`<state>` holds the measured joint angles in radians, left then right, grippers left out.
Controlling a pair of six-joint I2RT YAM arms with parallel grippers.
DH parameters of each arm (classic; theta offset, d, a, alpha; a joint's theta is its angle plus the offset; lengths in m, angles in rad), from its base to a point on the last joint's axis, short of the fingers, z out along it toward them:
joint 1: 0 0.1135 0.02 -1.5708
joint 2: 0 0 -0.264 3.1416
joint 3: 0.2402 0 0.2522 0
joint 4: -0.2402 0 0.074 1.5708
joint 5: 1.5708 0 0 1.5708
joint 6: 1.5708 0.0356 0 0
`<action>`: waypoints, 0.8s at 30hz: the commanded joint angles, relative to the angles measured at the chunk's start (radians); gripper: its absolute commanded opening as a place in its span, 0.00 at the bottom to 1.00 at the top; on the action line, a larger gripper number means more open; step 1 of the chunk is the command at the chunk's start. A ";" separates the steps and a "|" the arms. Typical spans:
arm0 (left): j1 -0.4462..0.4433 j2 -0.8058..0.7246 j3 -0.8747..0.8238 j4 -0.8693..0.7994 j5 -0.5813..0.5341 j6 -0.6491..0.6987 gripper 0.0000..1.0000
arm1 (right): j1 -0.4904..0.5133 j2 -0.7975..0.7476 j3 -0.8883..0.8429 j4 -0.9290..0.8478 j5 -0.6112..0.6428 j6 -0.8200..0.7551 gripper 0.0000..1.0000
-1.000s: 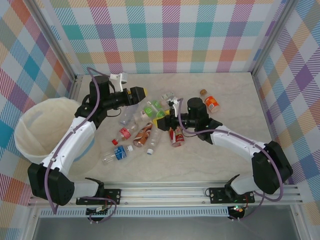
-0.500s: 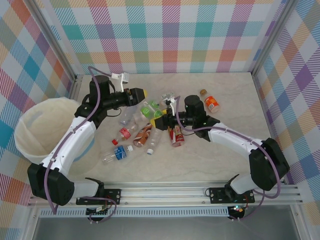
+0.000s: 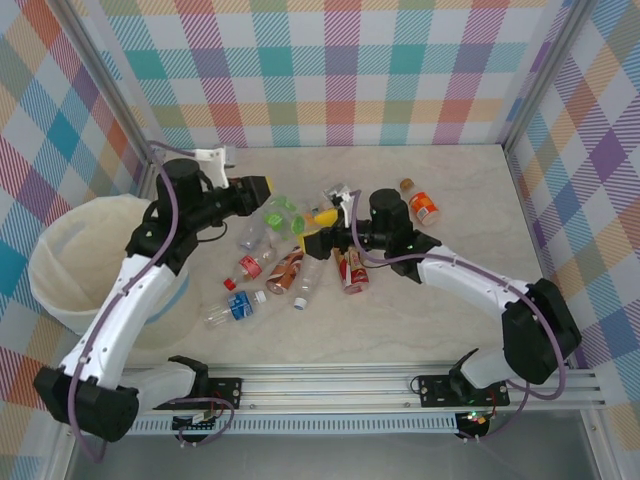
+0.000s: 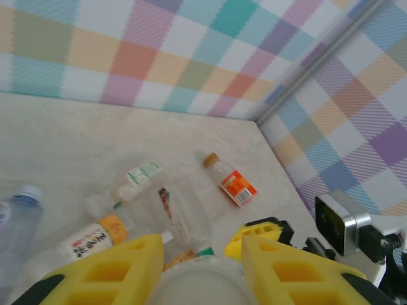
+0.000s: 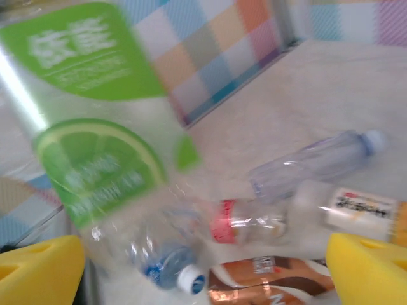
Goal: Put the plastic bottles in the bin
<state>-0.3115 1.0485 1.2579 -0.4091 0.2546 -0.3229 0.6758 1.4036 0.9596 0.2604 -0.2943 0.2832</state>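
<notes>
We see the bin (image 3: 75,262) at the table's left edge, well apart from the loose bottles (image 3: 285,272) heaped mid-table. From above, the left gripper (image 3: 268,190) and right gripper (image 3: 318,228) flank a lime-labelled bottle (image 3: 287,208). The left wrist camera adds that its fingers (image 4: 127,260) are clenched on a pale, rounded bottle end. The right wrist camera shows yellow fingers (image 5: 38,270) spread wide, released, with the lime label looming between them. An orange-labelled bottle (image 3: 424,207) lies apart, far right.

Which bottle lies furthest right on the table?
The orange-labelled bottle, lying alone just right of the right arm's wrist; all the other bottles sit left of that wrist.
</notes>
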 commanded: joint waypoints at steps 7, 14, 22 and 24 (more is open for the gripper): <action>-0.005 -0.128 0.353 -0.436 -0.654 0.196 0.00 | -0.018 0.003 -0.019 -0.122 0.535 0.098 1.00; -0.005 -0.133 0.433 -0.469 -1.440 0.282 0.00 | -0.018 0.048 0.016 -0.155 0.525 0.079 1.00; 0.065 -0.143 0.292 -0.319 -1.595 0.439 0.00 | -0.018 0.095 0.069 -0.173 0.521 0.067 1.00; 0.141 -0.138 0.263 -0.326 -1.568 0.415 0.00 | -0.018 0.101 0.076 -0.178 0.520 0.068 1.00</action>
<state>-0.2390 0.9051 1.5482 -0.7834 -1.2369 0.0528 0.6567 1.4975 0.9985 0.0868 0.2100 0.3576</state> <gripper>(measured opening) 0.336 0.998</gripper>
